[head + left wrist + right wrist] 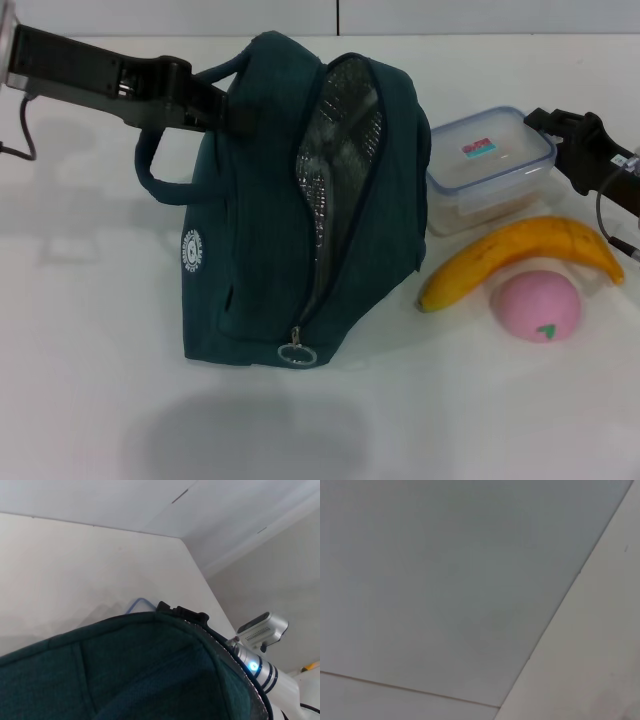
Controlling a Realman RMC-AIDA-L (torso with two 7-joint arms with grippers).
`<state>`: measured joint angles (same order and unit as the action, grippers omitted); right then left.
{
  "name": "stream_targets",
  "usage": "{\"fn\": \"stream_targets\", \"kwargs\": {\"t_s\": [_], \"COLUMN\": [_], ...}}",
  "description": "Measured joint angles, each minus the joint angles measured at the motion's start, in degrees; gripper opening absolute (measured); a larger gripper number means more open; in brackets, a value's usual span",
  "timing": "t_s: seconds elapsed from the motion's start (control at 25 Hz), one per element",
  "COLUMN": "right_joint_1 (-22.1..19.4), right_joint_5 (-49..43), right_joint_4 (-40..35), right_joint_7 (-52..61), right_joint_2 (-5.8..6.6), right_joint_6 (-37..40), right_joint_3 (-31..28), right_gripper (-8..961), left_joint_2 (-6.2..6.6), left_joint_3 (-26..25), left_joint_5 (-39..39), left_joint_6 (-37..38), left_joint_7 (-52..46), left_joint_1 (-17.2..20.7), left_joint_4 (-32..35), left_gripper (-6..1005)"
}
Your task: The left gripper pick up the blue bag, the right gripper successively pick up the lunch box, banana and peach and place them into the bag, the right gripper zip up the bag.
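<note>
The blue bag (pixel 270 230) hangs tilted above the white table, casting a shadow below. Its zip gapes and the silver lining (pixel 340 150) shows; the ring zip pull (pixel 297 354) dangles at the bottom. My left gripper (pixel 235 118) is shut on the bag's top by the handle. The bag's fabric (pixel 125 675) fills the lower part of the left wrist view. To the bag's right stands the lunch box (pixel 490 160), with the banana (pixel 520 255) and peach (pixel 540 305) in front of it. My right gripper (pixel 548 123) hovers at the box's far right corner.
The white table (pixel 100 400) stretches to a pale wall at the back. The bag's loose handle (pixel 150 170) loops out under my left arm. A cable (pixel 610 215) trails from the right arm near the banana's tip. The right wrist view shows only wall and table.
</note>
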<state>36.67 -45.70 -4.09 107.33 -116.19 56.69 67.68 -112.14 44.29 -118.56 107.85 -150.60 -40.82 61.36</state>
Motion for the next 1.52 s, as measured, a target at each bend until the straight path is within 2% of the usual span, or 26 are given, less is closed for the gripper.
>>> {"fn": "stream_targets", "kwargs": {"t_s": [0.56, 1.16, 1.52], "right_joint_1": [-1.32, -2.95, -3.09], "right_joint_5": [0.36, 0.65, 0.73], "right_joint_4": [-0.5, -1.17, -1.19], "right_joint_7": [-2.27, -4.56, -4.59], "right_joint_2": [0.0, 0.0, 0.0], "right_joint_6": [1.7, 8.51, 9.38], "right_joint_3": [-0.02, -0.67, -0.71], "right_gripper": [219, 209, 197], "left_joint_2": [0.0, 0.0, 0.0], "left_joint_3": [0.0, 0.0, 0.0], "left_joint_5": [0.0, 0.0, 0.0], "left_joint_6": [-0.01, 0.02, 0.08], "left_joint_7": [0.13, 0.13, 0.13], "left_joint_1": [0.13, 0.35, 0.82], "left_joint_4": [-0.01, -0.11, -0.1], "left_gripper": [38, 38, 38]}}
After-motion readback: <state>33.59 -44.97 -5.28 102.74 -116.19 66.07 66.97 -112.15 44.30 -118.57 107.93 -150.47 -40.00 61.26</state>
